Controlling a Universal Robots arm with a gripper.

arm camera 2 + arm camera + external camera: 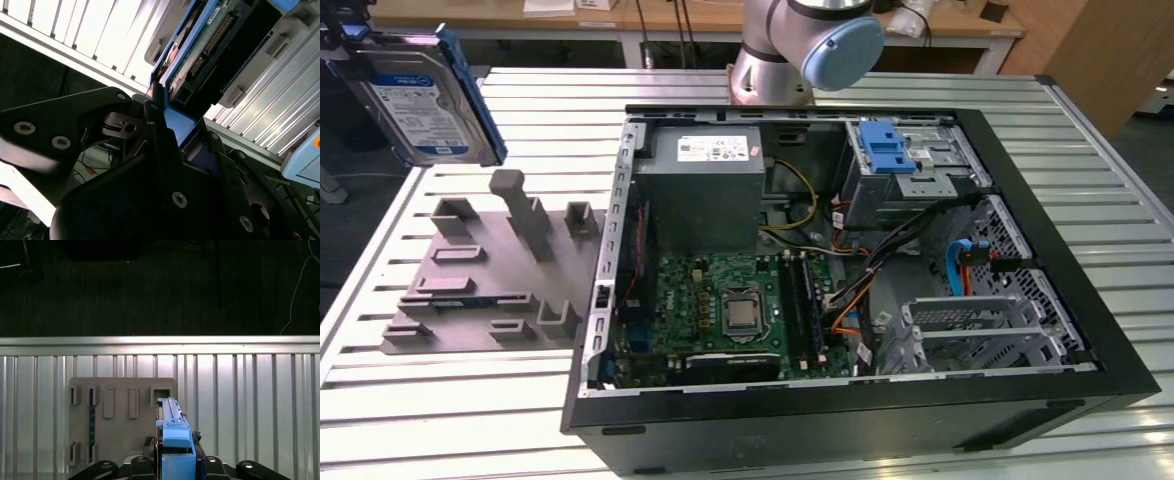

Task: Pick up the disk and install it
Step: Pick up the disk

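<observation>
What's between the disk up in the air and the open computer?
In the exterior view, a grey holder plate with upright posts lies between the disk and the computer.

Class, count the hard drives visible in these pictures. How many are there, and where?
1. The disk is held by the gripper above the grey fixture tray, at the exterior view's upper left. Others may be hidden inside the computer case.

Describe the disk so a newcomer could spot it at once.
Start at the open computer case on the slatted table; on the exterior view's left lies a grey fixture plate. Above that plate the gripper holds the disk in the air: flat, silver-grey, white-and-blue label, blue frame, unlike the plain grey blocks below.
</observation>
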